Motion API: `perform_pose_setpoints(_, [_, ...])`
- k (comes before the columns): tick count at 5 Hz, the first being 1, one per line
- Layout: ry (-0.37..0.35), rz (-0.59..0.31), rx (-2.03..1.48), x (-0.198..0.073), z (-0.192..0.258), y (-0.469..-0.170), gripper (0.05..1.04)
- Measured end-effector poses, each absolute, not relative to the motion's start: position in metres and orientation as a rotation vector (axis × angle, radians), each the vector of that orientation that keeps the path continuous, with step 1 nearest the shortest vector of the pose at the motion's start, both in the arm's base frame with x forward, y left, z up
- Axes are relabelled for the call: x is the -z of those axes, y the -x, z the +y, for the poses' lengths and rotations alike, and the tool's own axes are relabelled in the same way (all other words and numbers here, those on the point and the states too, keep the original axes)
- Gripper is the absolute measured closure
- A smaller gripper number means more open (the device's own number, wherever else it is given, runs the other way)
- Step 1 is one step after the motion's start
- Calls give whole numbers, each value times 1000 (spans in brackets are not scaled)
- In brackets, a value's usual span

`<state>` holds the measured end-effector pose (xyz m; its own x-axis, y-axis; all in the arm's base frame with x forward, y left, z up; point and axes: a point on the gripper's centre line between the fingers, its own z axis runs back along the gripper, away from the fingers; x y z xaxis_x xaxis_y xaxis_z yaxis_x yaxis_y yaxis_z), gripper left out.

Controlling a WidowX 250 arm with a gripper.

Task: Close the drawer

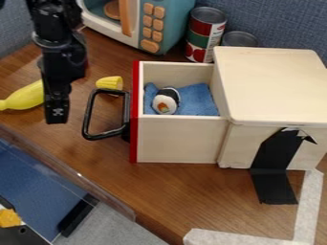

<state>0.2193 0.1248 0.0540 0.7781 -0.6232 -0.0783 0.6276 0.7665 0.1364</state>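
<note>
The wooden drawer (179, 139) stands pulled out to the left from its box (275, 86). It has a red front edge and a black loop handle (87, 115). Inside lie a blue cloth (198, 98) and a sushi roll toy (166, 100). The black gripper (57, 115) hangs at the upper left, to the left of the handle and apart from it, over the table beside the yellow banana.
A yellow banana (27, 95) and a small yellow piece (110, 83) lie behind and left of the handle. A toy microwave (159, 24) and cans (205, 36) stand at the back. Black tape (275, 177) runs down the box's front.
</note>
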Motion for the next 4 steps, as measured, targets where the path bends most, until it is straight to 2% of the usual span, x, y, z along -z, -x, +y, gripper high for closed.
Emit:
perform_pose_setpoints(2, [-263, 84, 695, -24, 119, -226, 83])
perform_pose_setpoints(3, [-251, 100, 689, -21, 120, -229, 83])
perform_pose_setpoints(4, [-183, 95, 678, -26, 116, -232, 83])
